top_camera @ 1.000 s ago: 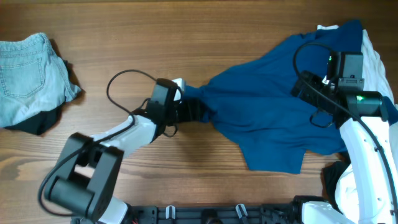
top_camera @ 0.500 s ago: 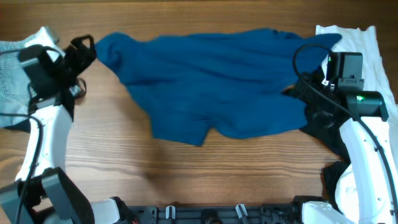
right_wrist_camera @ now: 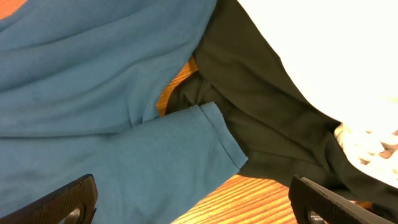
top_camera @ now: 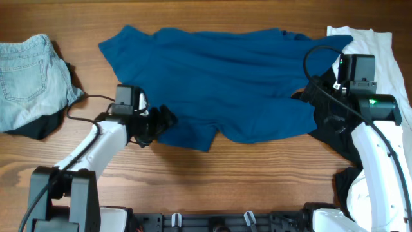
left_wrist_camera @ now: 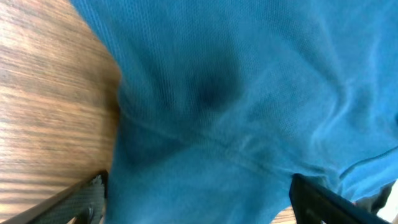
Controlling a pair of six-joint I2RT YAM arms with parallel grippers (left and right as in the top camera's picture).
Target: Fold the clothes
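Where the shirt (top_camera: 219, 77) is spread on the table (top_camera: 212, 180), its lower-left hem is met by the left gripper (top_camera: 161, 121) — wide, nothing held; the right gripper (right_wrist_camera: 193, 205), equally wide, is poised over a sleeve.

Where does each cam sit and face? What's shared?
Overhead: fixed above the table, looking straight down; blue T-shirt mid-table, denim piece at left; left arm and right arm show.
Left wrist: on the left arm, facing down past the open left gripper at the T-shirt's edge and wood; only fingertips show.
Right wrist: on the right arm, facing down past the open right gripper at a T-shirt sleeve, black garment, white garment; only fingertips show.
Shared: all three see the T-shirt and table.
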